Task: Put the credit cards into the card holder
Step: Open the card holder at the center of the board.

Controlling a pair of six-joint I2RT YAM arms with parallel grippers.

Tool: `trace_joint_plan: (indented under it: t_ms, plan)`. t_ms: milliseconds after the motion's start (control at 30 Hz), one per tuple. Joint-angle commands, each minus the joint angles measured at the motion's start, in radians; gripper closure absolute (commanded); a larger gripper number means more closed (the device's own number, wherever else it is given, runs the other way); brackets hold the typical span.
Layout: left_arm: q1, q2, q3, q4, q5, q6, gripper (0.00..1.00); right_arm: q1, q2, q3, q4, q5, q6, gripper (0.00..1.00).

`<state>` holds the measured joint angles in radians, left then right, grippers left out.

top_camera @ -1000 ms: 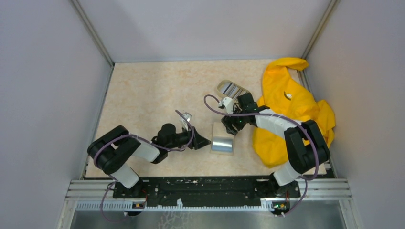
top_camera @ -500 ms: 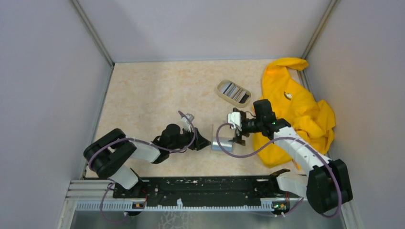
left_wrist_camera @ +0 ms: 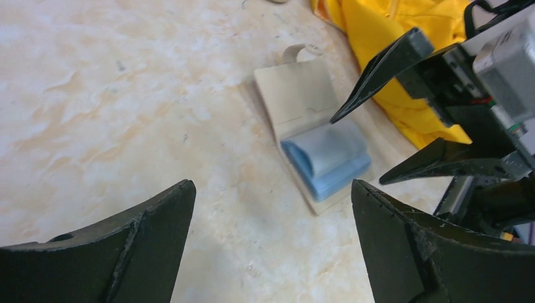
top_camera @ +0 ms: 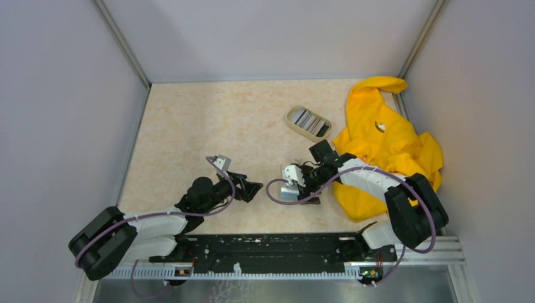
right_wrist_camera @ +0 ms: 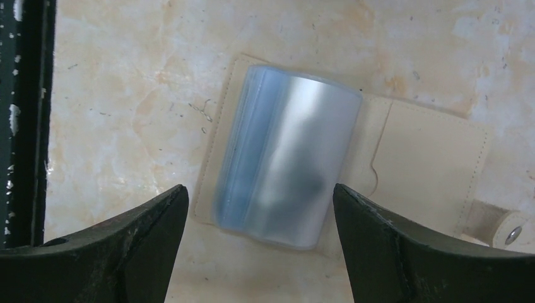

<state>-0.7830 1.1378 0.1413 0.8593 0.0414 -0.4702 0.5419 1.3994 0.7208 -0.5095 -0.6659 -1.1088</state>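
The card holder [right_wrist_camera: 429,164] lies open on the table, tan with light blue sleeves [right_wrist_camera: 290,158] bulging up and a snap tab [right_wrist_camera: 514,235]. My right gripper [right_wrist_camera: 260,189] is open and empty right above it, one finger on each side of the sleeves. In the top view the right gripper [top_camera: 307,192] hides most of the holder [top_camera: 288,190]. My left gripper [left_wrist_camera: 272,189] is open and empty, a little left of the holder [left_wrist_camera: 296,95]; it also shows in the top view [top_camera: 251,189]. The credit cards [top_camera: 309,121] lie as a striped stack in the oval dish.
The oval beige dish [top_camera: 291,117] stands at the back, right of centre. A big yellow cloth [top_camera: 385,139] lies at the right, beside the holder and under the right arm; it also shows in the left wrist view [left_wrist_camera: 378,31]. Grey walls enclose the table.
My right gripper came from the dish forward to hover over the open holder. My left gripper drew back to the left, away from the holder.
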Motion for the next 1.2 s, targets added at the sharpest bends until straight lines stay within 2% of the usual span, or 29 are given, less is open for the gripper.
trace_joint_plan:
  t_ms: [0,233,367,667,900,1167]
  plan:
    - [0.008,-0.056,-0.073,-0.011,-0.047,0.037,0.01,0.015,0.009,0.039,0.063,0.063,0.052,0.17]
    - [0.008,-0.07,-0.176,0.072,-0.054,-0.001,0.02,0.016,0.019,0.03,0.112,0.095,0.1,0.21]
    - [0.008,-0.038,-0.163,0.069,-0.055,-0.009,0.02,0.016,0.035,0.04,0.107,0.108,0.11,0.27]
    - [0.008,0.023,-0.151,0.087,0.013,-0.023,0.04,0.016,0.06,0.044,0.108,0.131,0.128,0.29]
    - [0.008,0.044,-0.151,0.115,0.095,-0.05,0.1,0.016,0.092,0.073,0.102,0.157,0.178,0.48]
    - [0.007,0.221,-0.093,0.317,0.259,-0.135,0.22,0.016,0.112,0.106,0.109,0.157,0.298,0.58]
